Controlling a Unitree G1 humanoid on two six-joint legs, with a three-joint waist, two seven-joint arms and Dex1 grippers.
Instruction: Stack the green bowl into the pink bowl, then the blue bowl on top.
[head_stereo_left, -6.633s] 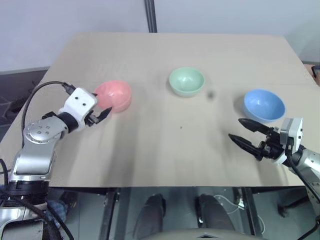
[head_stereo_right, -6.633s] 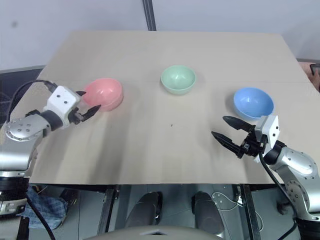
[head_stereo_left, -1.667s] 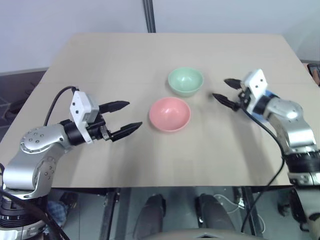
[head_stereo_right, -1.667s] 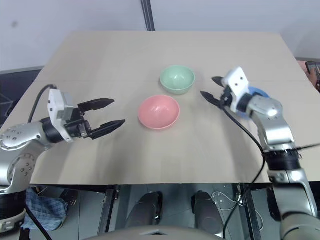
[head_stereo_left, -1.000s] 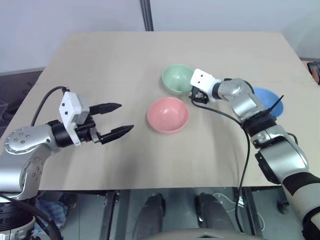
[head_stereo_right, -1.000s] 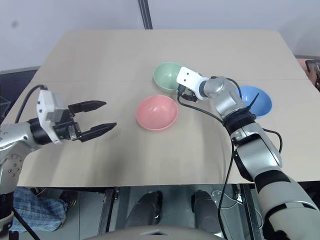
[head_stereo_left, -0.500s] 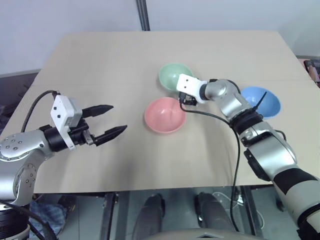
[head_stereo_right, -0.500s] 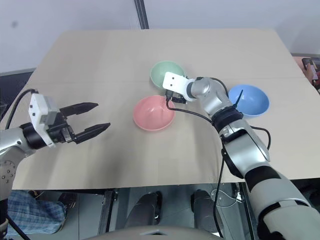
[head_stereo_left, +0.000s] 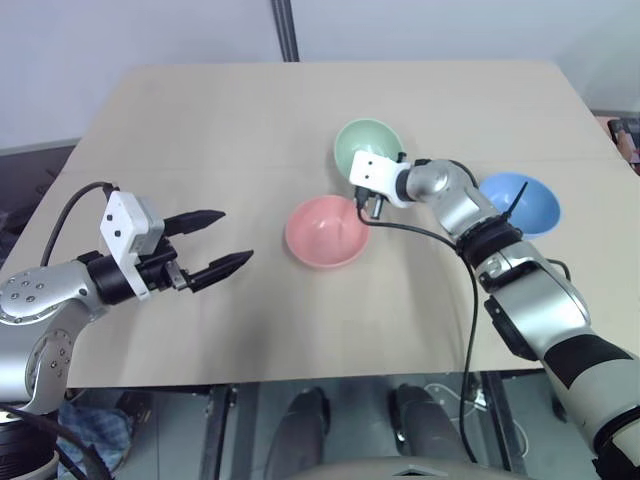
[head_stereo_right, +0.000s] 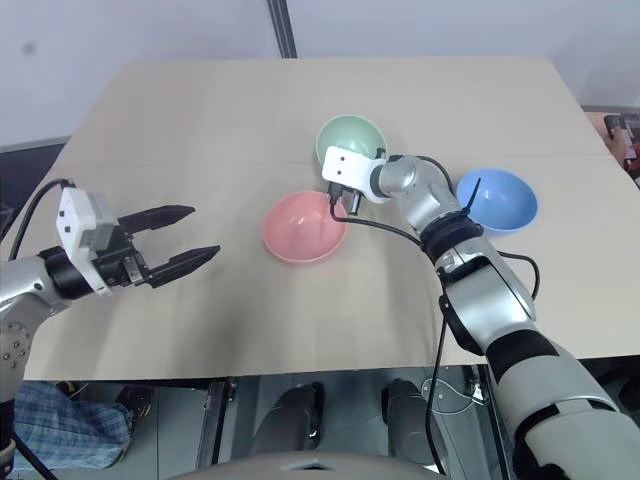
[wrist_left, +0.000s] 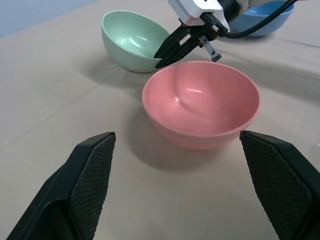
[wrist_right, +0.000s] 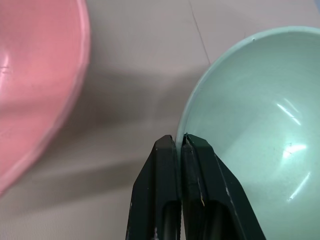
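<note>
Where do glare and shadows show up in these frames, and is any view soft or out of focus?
Left wrist view: bright highlights inside the pink bowl and the green bowl, each casting a soft shadow on the table. Right wrist view: glare streaks inside the green bowl; the pink bowl, at the left edge, looks soft. Eye views: even lighting, faint shadows.

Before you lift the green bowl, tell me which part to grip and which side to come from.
Grip the thin rim of the green bowl on the side facing the pink bowl, one finger inside and one outside. The smooth, rounded wall offers nothing else to pinch, and the right end effector is already shut on that rim there, with the bowl tilted. The pink bowl sits close beside it, so lifting upward looks safest.
</note>
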